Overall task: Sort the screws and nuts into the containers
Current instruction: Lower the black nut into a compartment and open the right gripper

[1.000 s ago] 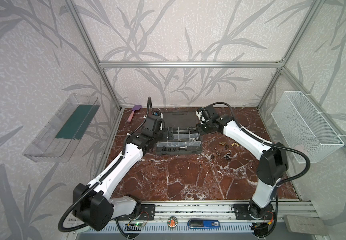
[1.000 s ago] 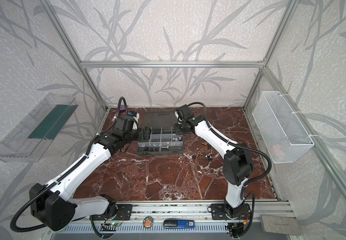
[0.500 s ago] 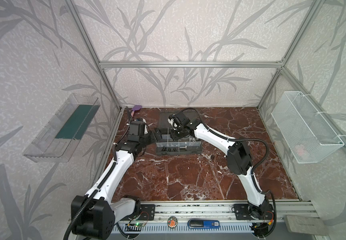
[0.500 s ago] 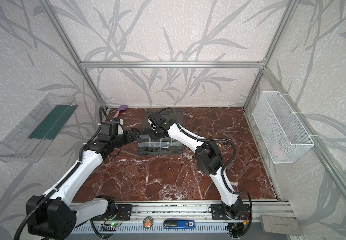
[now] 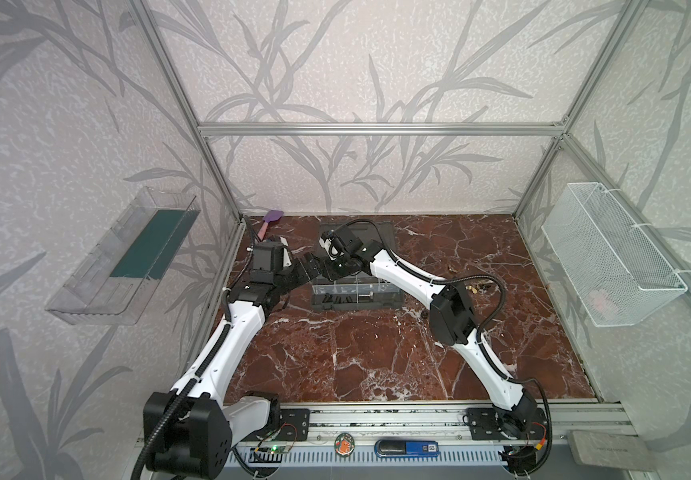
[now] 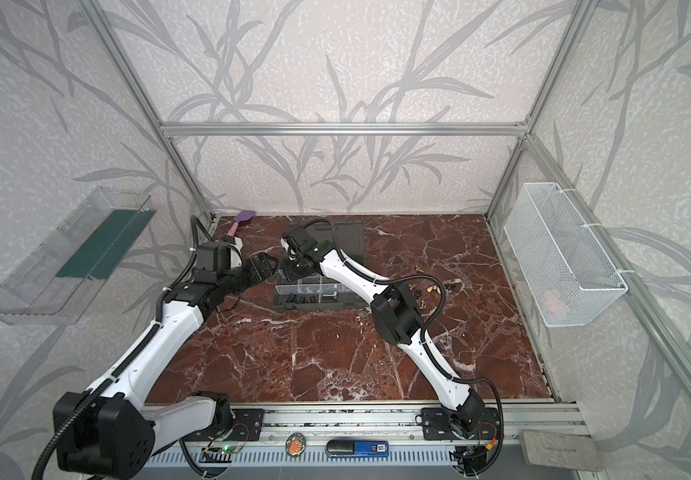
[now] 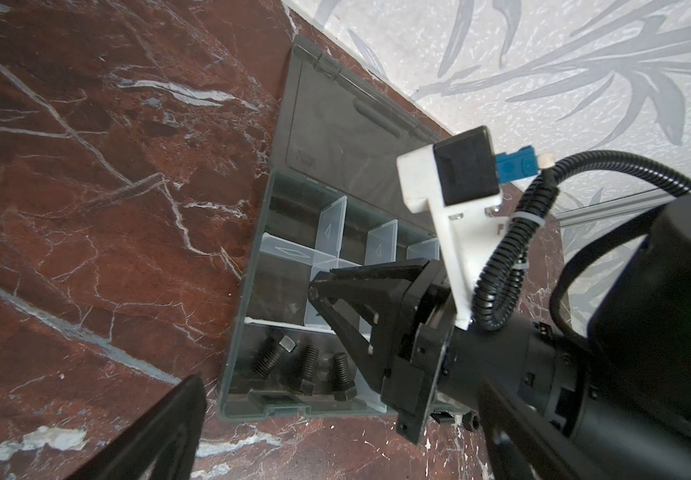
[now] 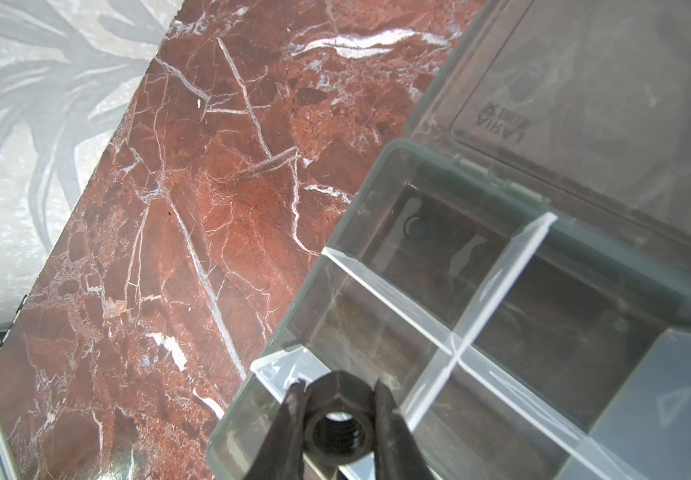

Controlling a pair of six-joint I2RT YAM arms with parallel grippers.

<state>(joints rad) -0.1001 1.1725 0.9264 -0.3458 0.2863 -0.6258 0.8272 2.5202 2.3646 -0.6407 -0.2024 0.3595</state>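
Note:
In the right wrist view my right gripper [image 8: 339, 399] is shut on a dark hex nut [image 8: 339, 430], held above a compartment at one end of the grey organizer case [image 8: 381, 166]. Clear dividers split the case into containers. Both top views show the case [image 5: 356, 297] [image 6: 319, 301] with the right gripper [image 5: 331, 274] over its left end. My left gripper [image 5: 309, 266] stands open just left of it, holding nothing. In the left wrist view several black screws [image 7: 306, 365] lie in a near compartment. More screws and nuts [image 5: 476, 286] are scattered on the marble right of the case.
The case's lid [image 5: 360, 232] lies open flat behind it. A black nut [image 7: 470, 420] sits on the table by the case's near right corner. A purple spatula [image 5: 271, 218] lies at the back left. A wire basket [image 5: 609, 257] and a clear tray [image 5: 144, 249] hang on the side walls.
My right gripper has swung from the case's right end across to its left end, still shut. My left gripper has drawn back to the left, off the case, and stayed open.

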